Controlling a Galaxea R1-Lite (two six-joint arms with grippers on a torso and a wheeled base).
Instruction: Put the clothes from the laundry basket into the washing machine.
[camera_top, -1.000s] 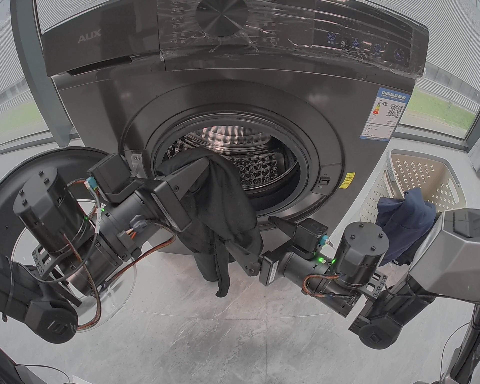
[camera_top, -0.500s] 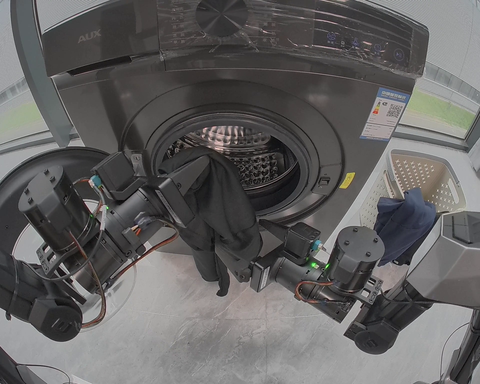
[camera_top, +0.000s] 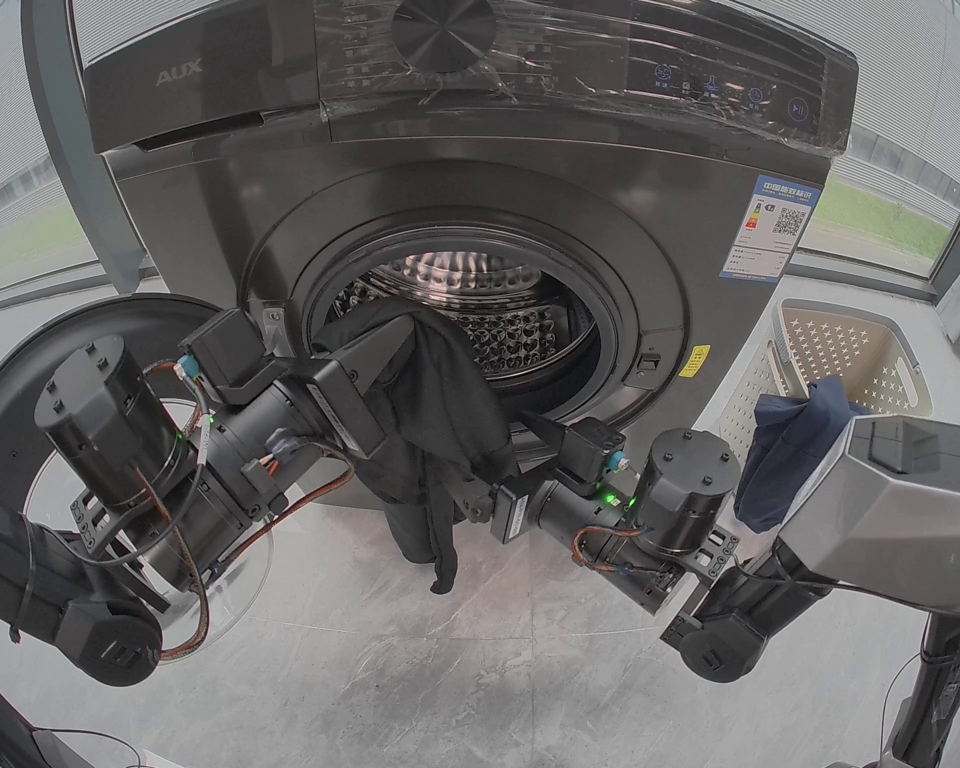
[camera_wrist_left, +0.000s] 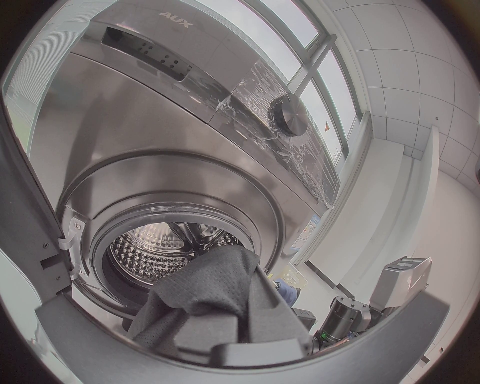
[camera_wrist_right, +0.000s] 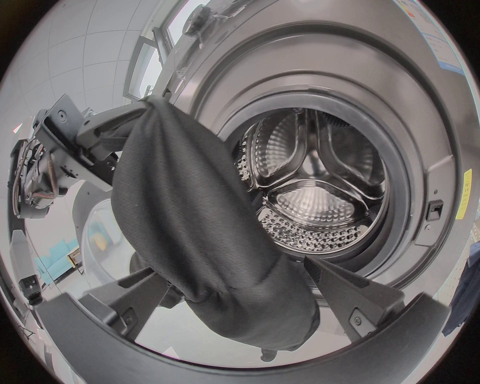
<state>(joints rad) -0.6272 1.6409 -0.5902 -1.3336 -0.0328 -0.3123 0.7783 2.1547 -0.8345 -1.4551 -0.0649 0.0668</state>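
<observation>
The left gripper (camera_top: 398, 332) is gripping the top of a black garment (camera_top: 440, 420), fingers clamped on the cloth, right in front of the open mouth of the washing machine (camera_top: 620, 210). The garment is hanging down past the lower rim of the opening, and its end is dangling above the floor (camera_top: 480, 660). The right gripper (camera_top: 476, 498) is sitting at the garment's lower part with fingers spread wide, and the cloth is bulging between them. A blue garment (camera_top: 795, 450) is lying over the edge of the laundry basket (camera_top: 860, 350), right of the machine.
</observation>
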